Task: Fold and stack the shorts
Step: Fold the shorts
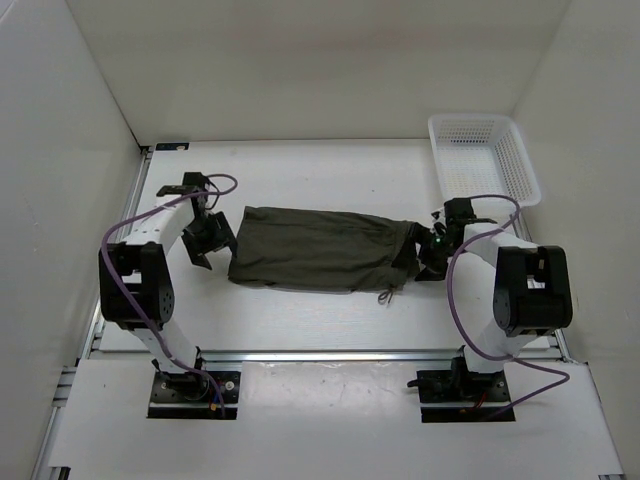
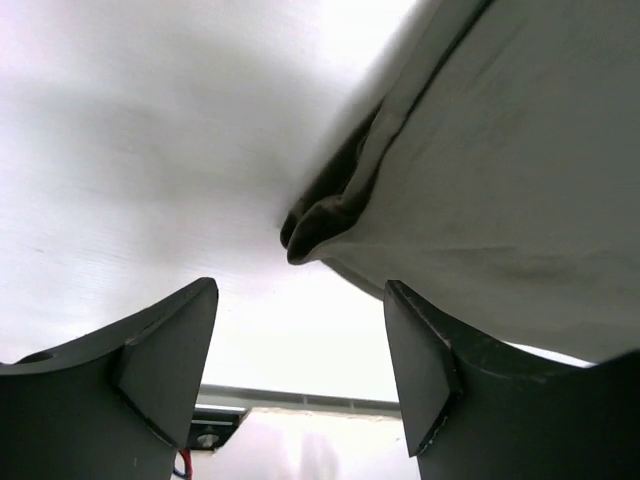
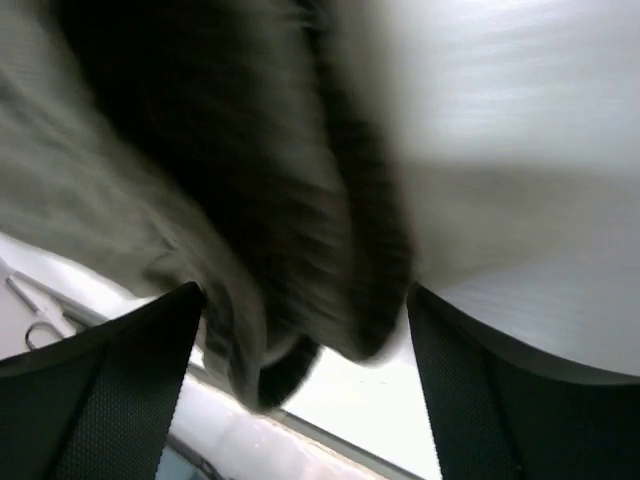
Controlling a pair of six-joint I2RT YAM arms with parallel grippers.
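- Left arm (image 1: pixel 160 228) and right arm (image 1: pixel 528 285): white tubes with big black joints.
- A purple cable (image 1: pixel 452 290) loops along each arm.
- Black, wedge-shaped fingers (image 2: pixel 165 360).
- Small green light (image 1: pixel 437 240) on the right wrist.
- Black base plates (image 1: pixel 170 395).

the white table (image 1: pixel 300 170) carries the shorts (image 1: pixel 320 250) across its middle, laid flat and stretched left to right, with a rumpled end at the right. a drawstring (image 1: pixel 385 296) trails off their near right edge onto the surface. the basket (image 1: pixel 483 160) sits in the far right corner, apart from the shorts.
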